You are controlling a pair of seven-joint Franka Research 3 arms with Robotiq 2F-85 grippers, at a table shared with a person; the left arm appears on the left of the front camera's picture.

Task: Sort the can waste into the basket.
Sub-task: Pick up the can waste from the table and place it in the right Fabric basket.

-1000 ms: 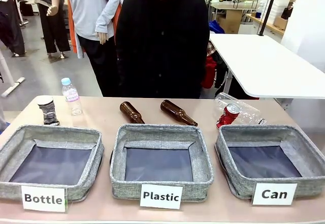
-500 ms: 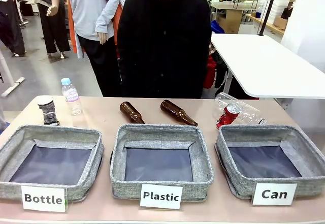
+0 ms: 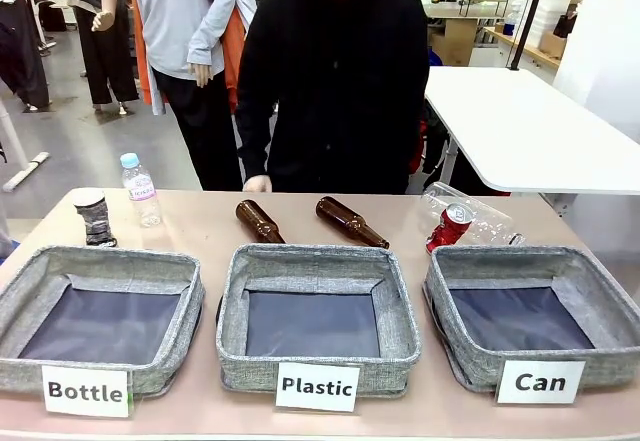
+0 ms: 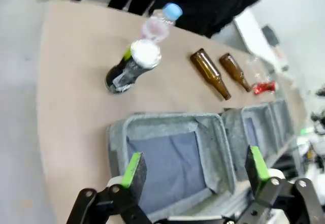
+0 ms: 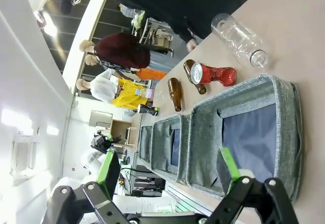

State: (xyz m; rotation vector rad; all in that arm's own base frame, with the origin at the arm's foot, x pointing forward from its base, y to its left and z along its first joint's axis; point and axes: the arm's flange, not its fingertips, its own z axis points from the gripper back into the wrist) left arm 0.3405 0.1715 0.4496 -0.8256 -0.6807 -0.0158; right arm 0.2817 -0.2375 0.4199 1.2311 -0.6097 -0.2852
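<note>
The red crushed can point(image 3: 449, 227) lies on the table just behind the basket labelled "Can" point(image 3: 470, 356), at the right. At the far left the grey-black can point(image 3: 95, 217) stands upright. In the left wrist view my left gripper point(image 4: 195, 168) is open and empty clear of the "Bottle" basket, with the grey-black can point(image 4: 129, 69) beyond it. My right gripper point(image 5: 168, 168) also stands open and empty, clear of the "Can" basket point(image 5: 287, 127). The red can point(image 5: 213, 74) rests past that basket's far wall.
Two brown glass bottles point(image 3: 258, 220) point(image 3: 350, 221) lie behind the "Plastic" basket point(image 3: 316, 361). A small capped water bottle point(image 3: 139, 190) stands beside the grey-black can. A clear plastic bottle point(image 3: 480, 216) lies behind the red can. A person's hand point(image 3: 257, 183) rests at the far edge.
The person has shifted slightly to the right and brought a hand down to the table's far edge near the left brown bottle. Cans and baskets have not moved.
</note>
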